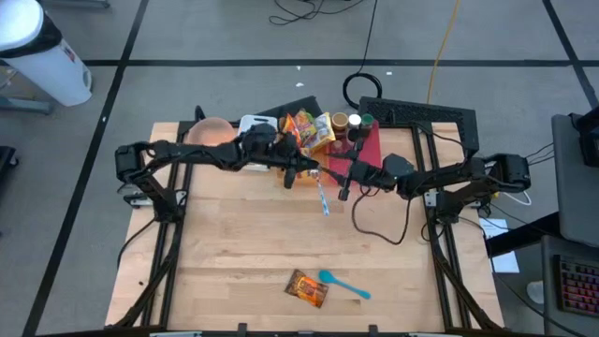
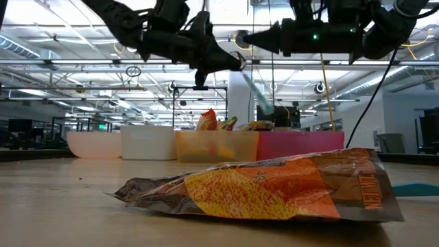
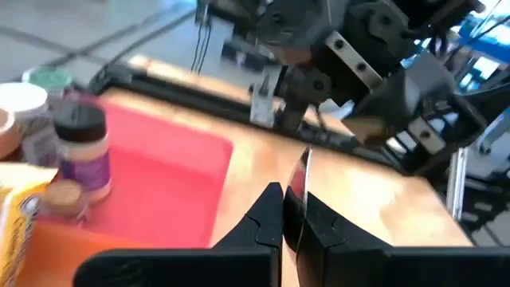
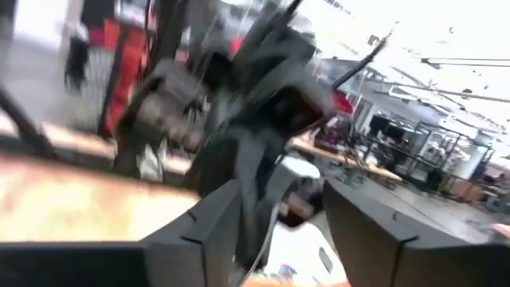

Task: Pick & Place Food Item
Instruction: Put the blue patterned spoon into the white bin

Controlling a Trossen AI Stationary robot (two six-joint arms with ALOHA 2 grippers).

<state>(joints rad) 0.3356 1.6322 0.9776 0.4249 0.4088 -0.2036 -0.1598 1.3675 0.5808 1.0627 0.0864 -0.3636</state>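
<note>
My left gripper [image 1: 304,171] hangs above the table's middle, near the far bins, shut on a slender pale blue utensil [image 1: 323,198]. The utensil also shows in the low view [image 2: 256,92]. My right gripper [image 1: 343,183] faces it from the right, close by and open [image 4: 279,203], with nothing between its fingers. An orange snack bag [image 1: 307,288] lies flat near the table's front edge, filling the low view [image 2: 267,189]. A blue spoon [image 1: 343,285] lies beside it. My left gripper pinches the utensil's upper end [image 3: 303,179] between its two fingers. The fingers come nearly level from the table's left. The utensil slants down below them [image 2: 260,99], clear of the table.
Along the far edge stand a pink bowl [image 1: 211,131], a white bin [image 1: 253,124], a yellow bin of snack packs [image 1: 309,129] and a red bin [image 3: 167,183] with jars [image 3: 84,147]. A black cable [image 1: 379,229] trails over the table's right half.
</note>
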